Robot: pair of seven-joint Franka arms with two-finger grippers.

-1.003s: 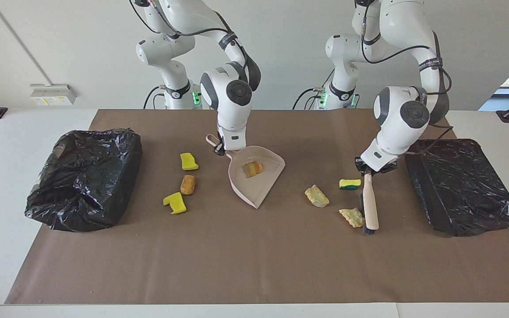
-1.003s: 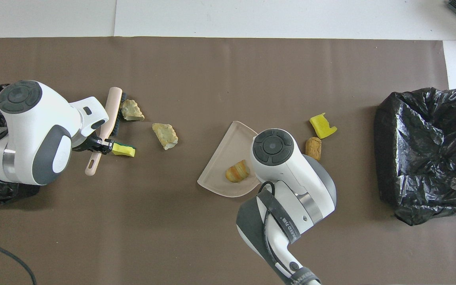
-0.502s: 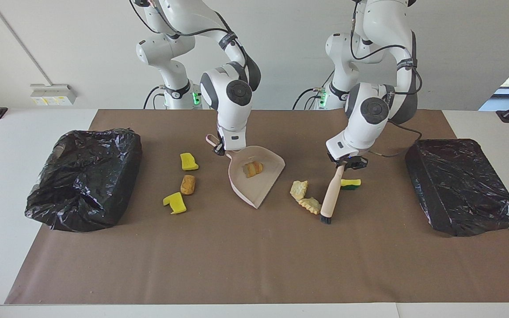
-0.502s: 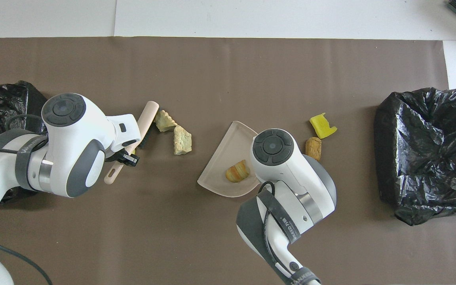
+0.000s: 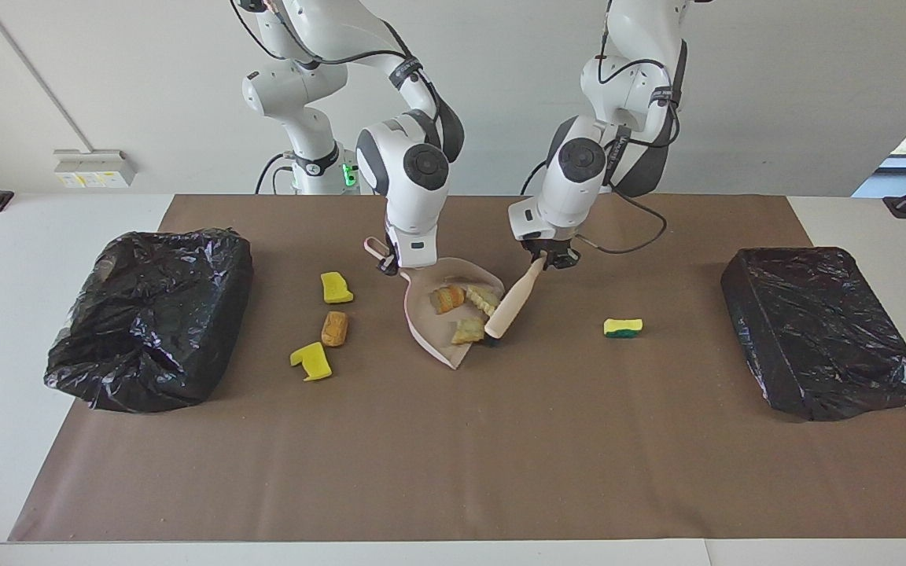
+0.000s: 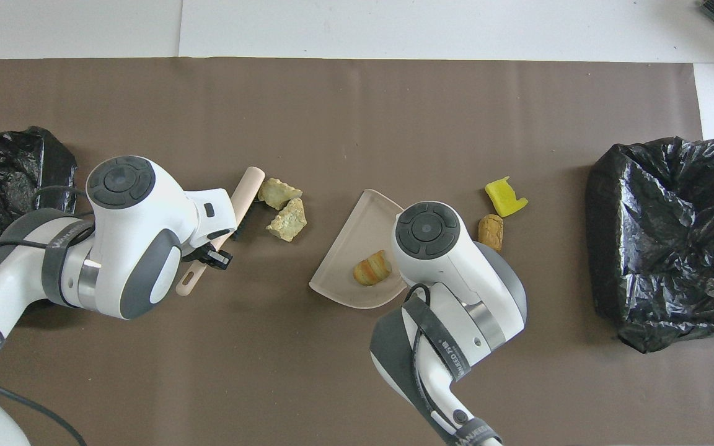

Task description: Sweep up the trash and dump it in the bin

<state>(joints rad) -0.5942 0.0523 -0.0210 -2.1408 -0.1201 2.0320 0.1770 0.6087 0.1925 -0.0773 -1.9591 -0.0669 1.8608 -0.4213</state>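
- The step in hand is sweeping. The left pincer [image 5: 549,259] is closed tight on the handle of the brush [image 5: 510,305]. The brush head is down at the open edge of the dustpan [image 5: 428,328].
- The right pincer [image 5: 390,266] is clamped on the dustpan handle at the pan's 11 o'clock. It holds the pan flat on the brown mat [image 5: 453,456].
- In the facing view, three bits of trash lie in the pan: a striped tan chunk [image 5: 448,298] and two pale chunks [image 5: 483,299], [image 5: 467,332].
- The overhead view does not agree. There the two pale chunks [image 6: 279,192], [image 6: 287,219] lie on the mat, between the brush [image 6: 246,197] and the pan [image 6: 357,217].
- In the facing view, four bits wait on the mat:
  - A yellow sponge with a green back [image 5: 623,327] lies at 3 o'clock from the pan.
  - Two yellow chunks [image 5: 336,288], [image 5: 311,361] and a brown chunk [image 5: 333,328] lie at 9 o'clock.
- The open black bin bag [image 5: 150,314] sits farther out at 9 o'clock. A flat black bag [image 5: 823,330] sits at 3 o'clock.
- I think the sweeping is about half done.
- Next, the brush should lift, go to the green-backed sponge and push it to the pan. The pan must keep flat, or the bits may slide out.
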